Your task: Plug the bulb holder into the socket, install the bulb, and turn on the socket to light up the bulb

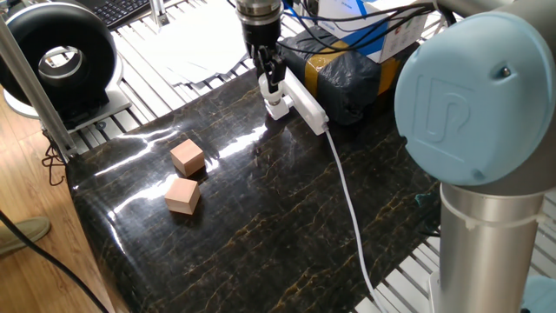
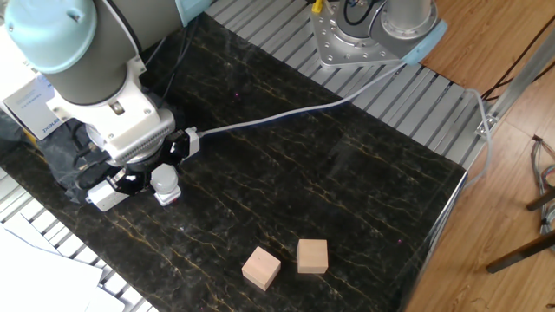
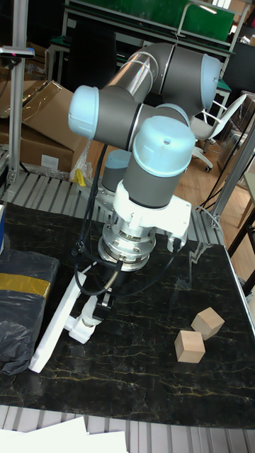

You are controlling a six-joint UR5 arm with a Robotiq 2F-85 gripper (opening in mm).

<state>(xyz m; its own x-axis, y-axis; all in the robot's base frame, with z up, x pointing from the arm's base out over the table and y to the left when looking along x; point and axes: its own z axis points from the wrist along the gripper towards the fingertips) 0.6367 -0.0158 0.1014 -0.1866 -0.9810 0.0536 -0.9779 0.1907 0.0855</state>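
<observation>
Step in hand, likely: seating the bulb (image 2: 164,180) in the bulb holder (image 1: 278,109), plugged at the socket (image 1: 303,105) end on the table (image 1: 261,217). Claw (image 1: 273,76) closed around the bulb, pointing straight down. Next, I judge: screw it home, release, then press the switch.

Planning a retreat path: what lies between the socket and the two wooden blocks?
Nothing: in one fixed view only bare dark tabletop separates the socket from the wooden blocks. The other fixed view agrees.
</observation>
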